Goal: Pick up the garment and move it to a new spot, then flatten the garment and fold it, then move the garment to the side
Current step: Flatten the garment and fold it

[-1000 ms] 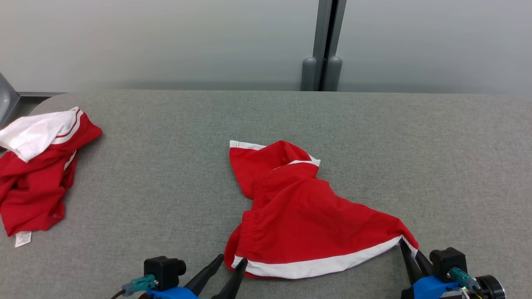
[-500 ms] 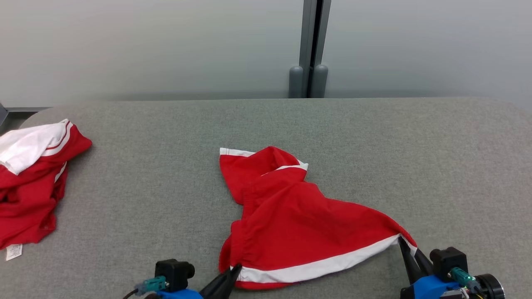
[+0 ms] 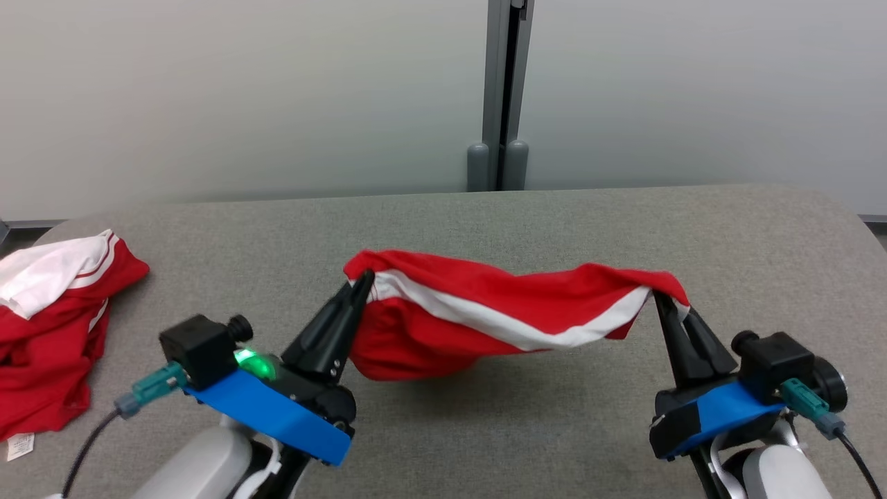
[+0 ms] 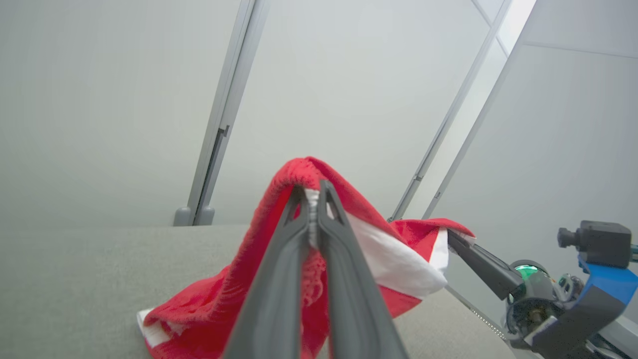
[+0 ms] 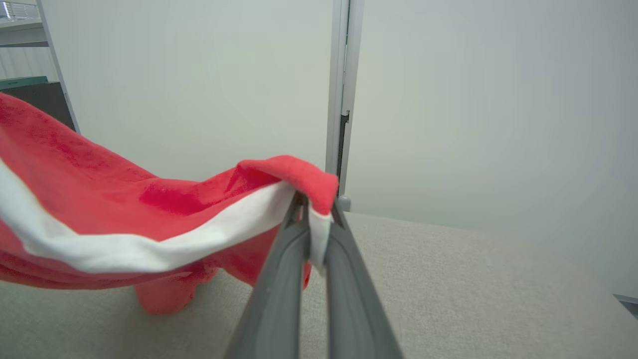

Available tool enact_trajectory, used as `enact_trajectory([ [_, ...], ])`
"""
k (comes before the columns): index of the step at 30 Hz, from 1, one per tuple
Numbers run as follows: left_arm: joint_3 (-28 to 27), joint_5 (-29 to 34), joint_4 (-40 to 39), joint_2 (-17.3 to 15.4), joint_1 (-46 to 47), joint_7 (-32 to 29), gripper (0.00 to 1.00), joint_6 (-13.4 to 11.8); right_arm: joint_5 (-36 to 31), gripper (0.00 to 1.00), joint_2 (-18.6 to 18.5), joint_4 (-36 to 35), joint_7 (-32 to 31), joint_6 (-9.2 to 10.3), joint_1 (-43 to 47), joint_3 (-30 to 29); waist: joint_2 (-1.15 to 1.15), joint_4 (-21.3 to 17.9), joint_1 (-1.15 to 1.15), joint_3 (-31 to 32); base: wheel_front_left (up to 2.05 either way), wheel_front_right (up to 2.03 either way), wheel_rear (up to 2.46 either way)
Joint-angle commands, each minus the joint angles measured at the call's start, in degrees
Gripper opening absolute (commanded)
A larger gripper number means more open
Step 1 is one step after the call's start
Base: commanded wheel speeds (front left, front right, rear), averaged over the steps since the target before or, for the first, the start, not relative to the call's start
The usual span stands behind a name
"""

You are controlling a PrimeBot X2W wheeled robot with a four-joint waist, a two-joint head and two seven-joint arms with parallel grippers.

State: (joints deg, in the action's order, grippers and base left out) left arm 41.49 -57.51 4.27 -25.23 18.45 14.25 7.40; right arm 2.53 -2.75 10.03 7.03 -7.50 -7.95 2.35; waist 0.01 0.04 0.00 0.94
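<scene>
The red garment (image 3: 485, 312) hangs above the grey fabric-covered bench (image 3: 554, 430), stretched between the two grippers near the middle of the bench in the head view. The left gripper (image 3: 364, 281) has its jaws closed on the garment's left end. In the left wrist view the two dark fingers press together with a sliver of white cloth pinched between them and red cloth draped over their tips. The right gripper (image 3: 658, 298) has its jaws closed on the right end, at the corner where the white band meets the red edge. The right wrist view shows white cloth nipped between the fingers and a red fold lapping over the tips. Between the two grips the top edge sags in a shallow curve with the white band running along it, and the bulk of the cloth droops in a loose pouch below the left end. I cannot tell whether its lowest folds touch the bench, where a shadow lies beneath it. A second red and white garment (image 3: 48, 326) lies crumpled at the bench's left edge, well apart from the held one, with a small white label (image 3: 15, 447) at its near corner. Behind the bench stand pale wall panels joined by a grey post (image 3: 497, 97).
</scene>
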Motion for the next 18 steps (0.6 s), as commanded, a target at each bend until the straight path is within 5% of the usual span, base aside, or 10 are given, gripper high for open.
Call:
enact_trajectory([
  [1, -0.9, 0.1, -1.4, -0.7, 1.2, 0.3, 0.0, 0.1, 0.4, 0.0, -0.4, -1.9, -0.6, 0.01, -0.9, 0.4, -0.01, -0.6, 0.0, 0.5, 0.0, 0.0, 0.0],
  [12, -9.7, 1.3, -23.9, -8.2, 9.0, -2.8, 0.0, -4.1, 2.6, 0.0, -5.3, -32.5, -11.6, 0.01, -0.2, -0.4, -0.01, -3.5, 0.0, 1.3, 0.0, 0.0, 0.0],
  [18, -10.1, -0.6, -26.1, -9.7, 12.8, -8.3, 0.0, -5.6, 2.1, 0.0, -6.2, -39.8, -16.2, 0.01, 0.1, -2.2, -0.01, -5.2, 0.0, -0.5, 0.0, 0.0, 0.0],
])
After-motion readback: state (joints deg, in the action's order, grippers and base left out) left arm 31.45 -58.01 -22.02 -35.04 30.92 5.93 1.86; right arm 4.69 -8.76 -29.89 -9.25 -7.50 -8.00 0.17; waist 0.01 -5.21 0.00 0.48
